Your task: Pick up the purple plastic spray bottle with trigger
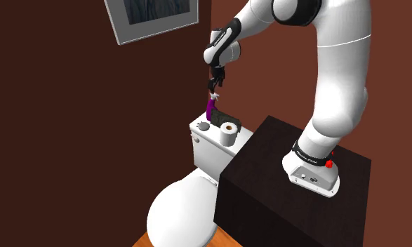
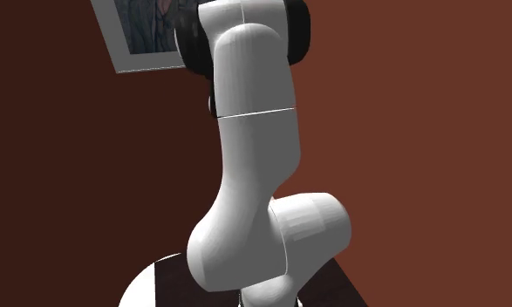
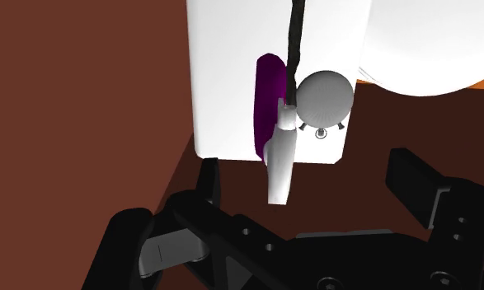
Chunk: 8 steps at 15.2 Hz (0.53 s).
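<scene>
White arm [image 1: 337,91] arches from its dark stand [image 1: 281,175] over the toilet tank [image 1: 211,144], black gripper [image 1: 215,88] pointing down, fingers wide apart (touching nothing) just above the purple spray bottle [image 1: 210,109] standing on the tank. In the second exterior view the arm blocks the scene behind it, and a framed picture [image 2: 136,39] is cut off.

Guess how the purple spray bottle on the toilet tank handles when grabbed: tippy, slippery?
Probably tippy: the spray bottle stands tall and narrow on the tank, so a sideways nudge could topple it. Its white trigger head juts to one side, so it may hang skewed if gripped there. Body looks smooth; the open tool might slip.
</scene>
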{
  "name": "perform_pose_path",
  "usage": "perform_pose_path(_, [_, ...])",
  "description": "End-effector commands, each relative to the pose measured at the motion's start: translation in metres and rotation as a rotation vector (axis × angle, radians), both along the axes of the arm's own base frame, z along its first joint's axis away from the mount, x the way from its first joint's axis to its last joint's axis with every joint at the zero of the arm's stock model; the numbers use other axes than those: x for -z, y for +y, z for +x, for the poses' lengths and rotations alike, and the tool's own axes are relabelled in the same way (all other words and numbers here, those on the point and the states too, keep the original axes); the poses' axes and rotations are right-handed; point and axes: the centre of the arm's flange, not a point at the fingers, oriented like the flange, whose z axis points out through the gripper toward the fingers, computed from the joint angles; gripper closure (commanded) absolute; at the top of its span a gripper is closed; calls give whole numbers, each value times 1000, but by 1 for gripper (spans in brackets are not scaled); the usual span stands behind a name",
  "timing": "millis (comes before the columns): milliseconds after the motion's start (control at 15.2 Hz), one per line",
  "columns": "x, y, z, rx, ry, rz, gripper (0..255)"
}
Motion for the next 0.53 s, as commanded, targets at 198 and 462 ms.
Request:
perform_pose_path(198, [31, -5, 7, 0, -1, 0, 0])
perform_pose_path(462, [49, -5, 7, 0, -1, 0, 0])
